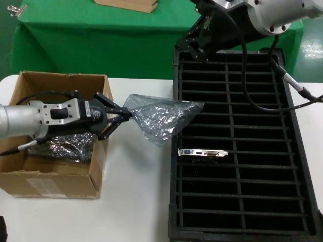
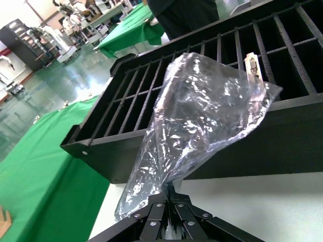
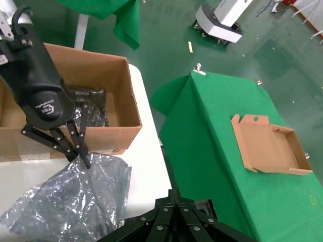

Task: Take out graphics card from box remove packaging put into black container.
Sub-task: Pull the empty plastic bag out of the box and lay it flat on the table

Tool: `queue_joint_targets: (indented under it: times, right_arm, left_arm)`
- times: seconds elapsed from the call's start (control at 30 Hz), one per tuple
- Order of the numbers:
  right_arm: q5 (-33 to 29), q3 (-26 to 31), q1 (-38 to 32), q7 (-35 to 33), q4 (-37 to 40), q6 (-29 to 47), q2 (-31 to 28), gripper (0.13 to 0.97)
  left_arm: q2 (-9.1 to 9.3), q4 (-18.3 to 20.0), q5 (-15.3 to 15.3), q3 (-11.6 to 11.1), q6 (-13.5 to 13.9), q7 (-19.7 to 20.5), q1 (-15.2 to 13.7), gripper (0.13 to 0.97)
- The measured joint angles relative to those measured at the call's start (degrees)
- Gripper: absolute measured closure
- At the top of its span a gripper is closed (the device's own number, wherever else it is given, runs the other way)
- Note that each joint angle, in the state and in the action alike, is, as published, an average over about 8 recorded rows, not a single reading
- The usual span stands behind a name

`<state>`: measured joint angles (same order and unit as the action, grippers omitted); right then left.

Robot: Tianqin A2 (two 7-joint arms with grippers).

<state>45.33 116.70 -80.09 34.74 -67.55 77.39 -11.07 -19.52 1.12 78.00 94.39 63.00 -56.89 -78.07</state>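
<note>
Left gripper [image 1: 120, 119] pinches the empty anti-static bag [image 1: 161, 118] (card [image 1: 203, 152] already slotted in black tray [image 1: 303, 166]); bag could drape over the slots. Right gripper [image 3: 174, 209] looks closed, empty.

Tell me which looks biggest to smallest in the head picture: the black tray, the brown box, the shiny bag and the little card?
1. black container
2. box
3. packaging, pinched in the left gripper jaws
4. graphics card, lying in the container

None look alike enough to confuse.
</note>
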Motion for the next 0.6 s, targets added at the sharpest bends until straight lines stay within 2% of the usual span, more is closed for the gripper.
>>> queue_joint_targets:
  times: [0.23,0.47,0.6]
  right_arm:
    - [-0.5,-0.4,0.6,0.0,-0.1,0.1,0.4,0.960]
    - [-0.6,-0.5,1.5,0.2,-0.7,0.9,0.9,0.960]
    - [-0.5,-0.5,1.9,0.3,-1.3,1.5,1.2,0.961]
  left_arm:
    - [-0.77,0.6,-0.9,0.9,1.2,0.5,-0.7,0.933]
    - [-1.26,2.0,-2.0,2.2,2.4,1.9,-0.5,0.854]
    - [-1.63,4.9,-2.3,2.8,3.7,3.3,0.8,0.803]
